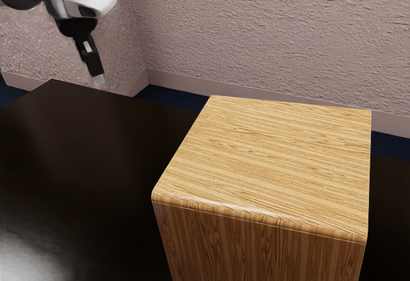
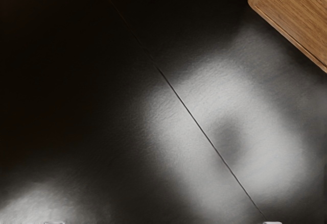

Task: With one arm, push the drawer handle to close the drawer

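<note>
So the drawer cabinet is the pale striped-wood box on the exterior view's right, sitting on the black table. The drawer's front and handle are hidden from this angle, so I can't tell you how far out it is. My guess on handling: the cabinet is stiff, probably fairly heavy, with a smooth, maybe slippery finish. The drawer should slide with a steady shove on its rails — no need to grab anything. I'd push at the middle of the handle, square to the front, since an off-center push could make it bind or skid off.

The gripper is up toward the exterior view's left, pointing down, well apart from the cabinet and touching nothing. Open or closed? Can't tell from here. Looks like the approach stage to me, so next would be lining up with the handle before pushing.

Beyond that, there's a thin seam across the tabletop — and a rough plaster wall behind.
</note>
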Motion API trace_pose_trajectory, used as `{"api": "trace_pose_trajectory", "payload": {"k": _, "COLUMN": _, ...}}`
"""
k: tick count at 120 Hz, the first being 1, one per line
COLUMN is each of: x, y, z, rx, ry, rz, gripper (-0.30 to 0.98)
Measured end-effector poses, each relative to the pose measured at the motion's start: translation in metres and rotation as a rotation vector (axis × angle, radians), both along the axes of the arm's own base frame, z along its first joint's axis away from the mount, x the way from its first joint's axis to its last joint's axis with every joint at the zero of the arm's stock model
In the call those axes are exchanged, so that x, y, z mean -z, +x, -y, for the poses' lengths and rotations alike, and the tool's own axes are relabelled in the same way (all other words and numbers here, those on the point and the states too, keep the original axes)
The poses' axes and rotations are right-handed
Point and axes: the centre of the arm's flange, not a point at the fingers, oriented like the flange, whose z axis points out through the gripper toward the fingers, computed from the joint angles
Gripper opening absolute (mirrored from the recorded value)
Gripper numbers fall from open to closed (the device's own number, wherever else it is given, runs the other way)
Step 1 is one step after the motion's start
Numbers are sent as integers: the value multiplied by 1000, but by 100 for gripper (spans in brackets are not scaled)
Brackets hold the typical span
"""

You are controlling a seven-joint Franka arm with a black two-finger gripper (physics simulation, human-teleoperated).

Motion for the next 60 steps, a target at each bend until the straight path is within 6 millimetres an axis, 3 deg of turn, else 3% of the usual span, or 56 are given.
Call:
{"api": "trace_pose_trajectory", "payload": {"k": 11, "x": -16, "y": -2, "z": -5, "rx": -73, "ry": -31, "rz": 9, "gripper": 55}}
{"api": "trace_pose_trajectory", "payload": {"k": 24, "x": -7, "y": -2, "z": -14, "rx": -165, "ry": -47, "rz": -25, "gripper": 61}}
{"api": "trace_pose_trajectory", "payload": {"k": 60, "x": 11, "y": 0, "z": -14, "rx": -328, "ry": -62, "rz": -65, "gripper": 67}}
